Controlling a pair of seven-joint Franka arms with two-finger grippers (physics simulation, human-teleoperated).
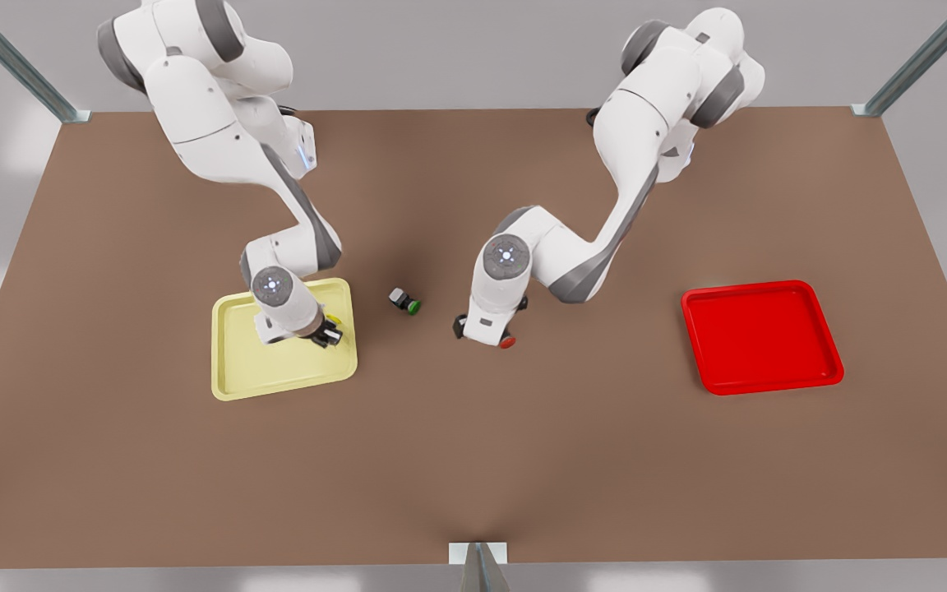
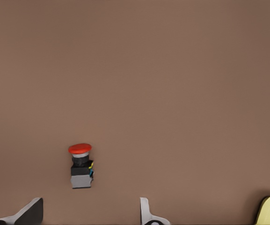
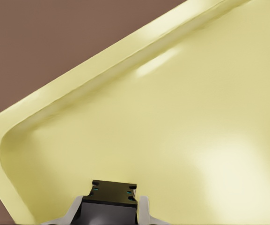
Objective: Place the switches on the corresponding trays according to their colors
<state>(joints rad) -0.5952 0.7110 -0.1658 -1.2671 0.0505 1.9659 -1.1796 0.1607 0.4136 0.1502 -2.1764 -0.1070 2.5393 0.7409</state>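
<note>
My yellow switch point(image 1: 334, 322) sits clamped between the right gripper point(image 1: 327, 335) fingers, low over the yellow tray point(image 1: 235, 370) near its corner toward the table's middle; the right wrist view shows the dark body point(image 3: 110, 193) pinched snugly with tray floor beneath, though I cannot tell whether it touches down. The red switch point(image 2: 81, 166) lies on the bare table point(image 1: 523, 460) on its side, and my left gripper point(image 1: 486, 333) hangs just above it, fingers point(image 2: 146, 213) spread wide to either side and short of it, holding nothing. So I judge the job roughly half along: yellow is over its tray but not released, red is not yet picked and its red tray point(image 1: 761, 337) lies well apart toward the front view's right with nothing in it. Between the two grippers lies a green switch point(image 1: 404, 301), which belongs to neither tray and should stay put. Counting up: three switches, one each of yellow, red and green; two trays, one yellow, one red; two arms, both at work.
</note>
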